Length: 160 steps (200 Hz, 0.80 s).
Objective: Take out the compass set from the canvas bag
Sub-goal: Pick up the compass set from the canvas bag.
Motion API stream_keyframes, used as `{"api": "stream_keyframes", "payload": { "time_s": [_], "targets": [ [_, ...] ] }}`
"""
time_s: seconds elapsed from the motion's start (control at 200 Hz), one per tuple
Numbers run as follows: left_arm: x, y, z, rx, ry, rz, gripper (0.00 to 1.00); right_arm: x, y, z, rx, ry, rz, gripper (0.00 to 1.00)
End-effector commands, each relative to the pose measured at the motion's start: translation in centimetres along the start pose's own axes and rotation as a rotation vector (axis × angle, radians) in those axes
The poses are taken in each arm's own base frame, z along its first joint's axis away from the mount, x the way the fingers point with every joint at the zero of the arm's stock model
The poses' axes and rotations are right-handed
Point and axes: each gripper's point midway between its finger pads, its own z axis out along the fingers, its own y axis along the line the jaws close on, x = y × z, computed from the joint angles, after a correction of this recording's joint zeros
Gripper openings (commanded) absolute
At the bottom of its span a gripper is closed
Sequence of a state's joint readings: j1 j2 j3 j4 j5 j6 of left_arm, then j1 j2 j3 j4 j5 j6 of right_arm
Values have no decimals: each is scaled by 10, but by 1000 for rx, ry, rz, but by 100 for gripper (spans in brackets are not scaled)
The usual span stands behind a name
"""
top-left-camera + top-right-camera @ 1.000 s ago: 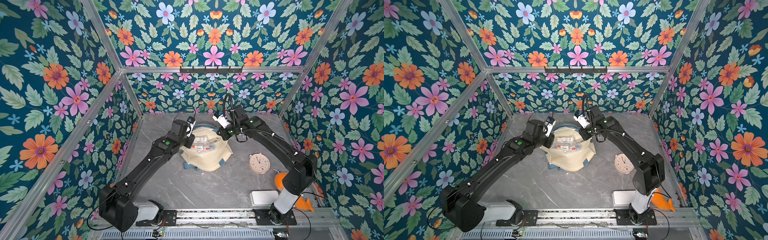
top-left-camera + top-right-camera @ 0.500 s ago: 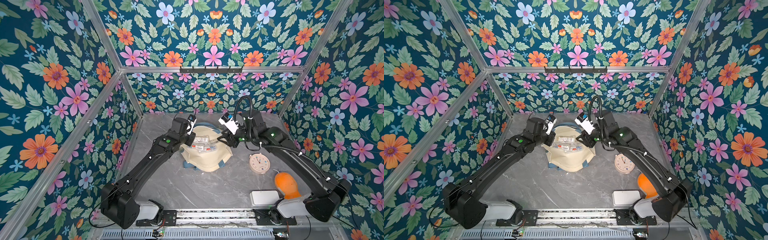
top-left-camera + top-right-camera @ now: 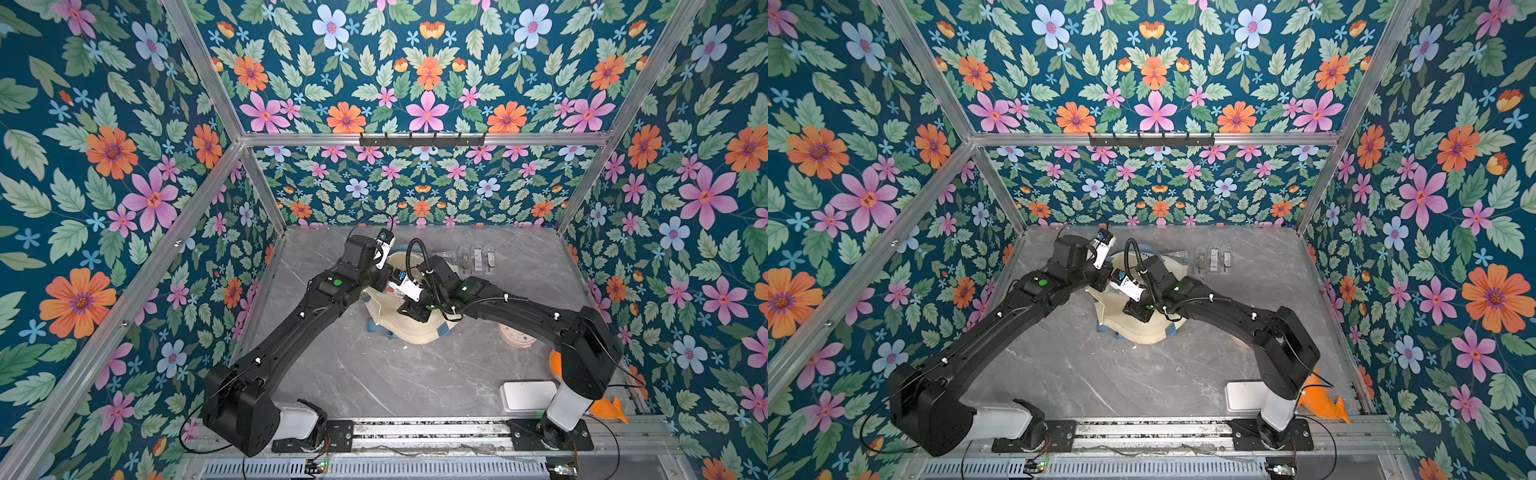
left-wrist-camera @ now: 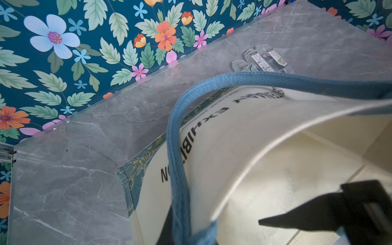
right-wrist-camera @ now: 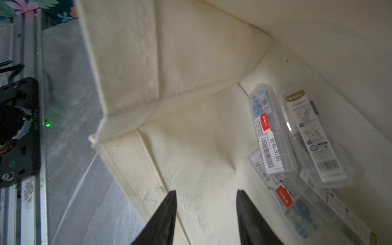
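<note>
The cream canvas bag (image 3: 411, 332) (image 3: 1142, 330) stands open mid-table. My left gripper (image 3: 384, 282) is shut on its rim by the blue strap (image 4: 176, 169) and holds the mouth open. My right gripper (image 5: 205, 193) (image 3: 409, 311) is open and empty, and it hangs inside the mouth above the cream floor (image 5: 191, 137). Clear plastic compass sets lie in the bag's corner: one with a red label (image 5: 269, 129), one with a gold label (image 5: 316, 137), and a third (image 5: 282, 191) beneath. More clear cases (image 3: 476, 259) (image 4: 263, 60) lie on the table behind the bag.
A pink alarm clock (image 3: 517, 338) sits right of the bag, partly behind my right arm. A white box (image 3: 525, 395) and an orange toy (image 3: 1325, 405) lie near the right arm's base. The grey marble table (image 3: 374, 374) is walled in by floral panels.
My right gripper has opened and swung from the bag's far right edge to inside its mouth, uncovering the clear cases on the table. The left gripper has kept its hold.
</note>
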<state>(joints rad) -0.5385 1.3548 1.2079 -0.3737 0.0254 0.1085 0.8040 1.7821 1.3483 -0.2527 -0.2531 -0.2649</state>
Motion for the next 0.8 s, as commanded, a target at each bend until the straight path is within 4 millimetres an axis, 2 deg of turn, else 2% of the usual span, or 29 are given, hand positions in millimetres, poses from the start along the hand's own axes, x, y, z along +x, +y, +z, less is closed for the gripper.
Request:
{"api": "stream_keyframes", "payload": {
  "time_s": [0.0,0.125,0.25,0.425,0.595,0.795],
  "targets": [
    [-16,-4,-2,25,-67,7,0,-14,-23,17,101,-53,-8,46],
    [-14,-5,-2,29,-65,10,0,5,-43,37,164,-8,17,46],
    [-12,-5,-3,29,-64,12,0,15,-55,47,199,11,40,46],
    [-11,-7,-3,38,-64,16,0,17,-63,48,237,8,46,48],
    [-9,-8,-3,45,-63,15,0,20,-78,51,293,3,81,54],
    [-6,-9,-1,51,-57,18,0,35,-94,66,287,32,194,59]
  ]
}}
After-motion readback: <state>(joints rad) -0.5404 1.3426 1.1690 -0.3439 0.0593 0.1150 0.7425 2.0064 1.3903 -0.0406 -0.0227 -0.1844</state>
